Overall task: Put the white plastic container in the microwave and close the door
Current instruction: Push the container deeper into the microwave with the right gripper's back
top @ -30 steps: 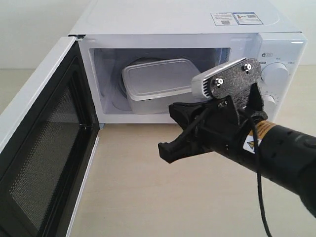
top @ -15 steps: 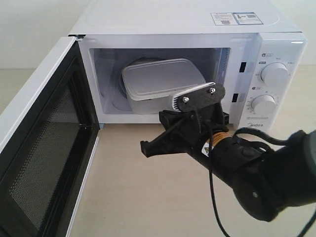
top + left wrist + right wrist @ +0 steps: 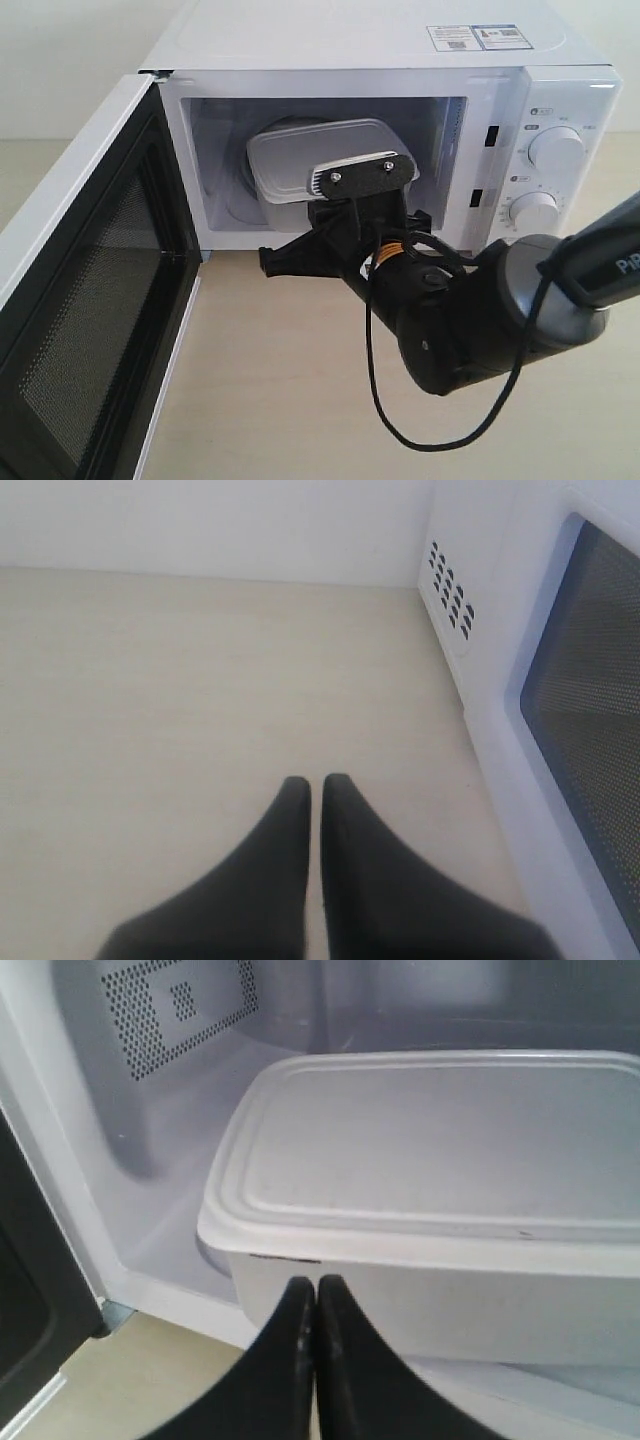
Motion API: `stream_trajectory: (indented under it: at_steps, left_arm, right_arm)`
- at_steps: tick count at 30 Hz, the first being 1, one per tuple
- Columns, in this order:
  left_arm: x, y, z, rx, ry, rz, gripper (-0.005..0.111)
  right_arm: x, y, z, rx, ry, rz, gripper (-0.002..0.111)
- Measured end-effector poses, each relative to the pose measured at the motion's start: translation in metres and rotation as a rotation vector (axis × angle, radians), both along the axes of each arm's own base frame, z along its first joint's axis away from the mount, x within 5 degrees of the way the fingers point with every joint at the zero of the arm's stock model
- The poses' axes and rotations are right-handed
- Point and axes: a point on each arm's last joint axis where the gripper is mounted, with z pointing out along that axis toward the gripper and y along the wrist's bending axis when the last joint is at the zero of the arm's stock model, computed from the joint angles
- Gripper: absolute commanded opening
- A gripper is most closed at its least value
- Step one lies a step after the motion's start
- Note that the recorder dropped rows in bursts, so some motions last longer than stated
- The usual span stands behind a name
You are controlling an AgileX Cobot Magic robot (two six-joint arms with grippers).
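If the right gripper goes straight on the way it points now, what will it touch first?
Most likely the side wall of the white plastic container, just below its lid rim. The right gripper, fingers shut, points straight at it; depth is unclear.

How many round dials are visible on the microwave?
2. The upper dial is on the control panel at the right of the exterior view; the lower dial is directly below it. None appears hidden.

A pale, wood-grained surface (image 3: 270,380) meets a plain white wall (image 3: 60,60) along its far edge.
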Motion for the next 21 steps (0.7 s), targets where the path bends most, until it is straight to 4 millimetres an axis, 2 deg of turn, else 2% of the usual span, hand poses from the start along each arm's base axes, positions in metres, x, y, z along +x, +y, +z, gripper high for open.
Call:
stream_trajectory:
  at_steps: [10,21]
  left_arm:
    - [0.000,0.000,0.000,0.000,0.000,0.000,0.004]
    - [0.000,0.000,0.000,0.000,0.000,0.000,0.004]
  right_arm:
    - [0.019,0.009,-0.012,-0.014,0.022,-0.039,0.000]
    - [0.047,0.005,-0.001,-0.004,0.041,-0.076,0.000]
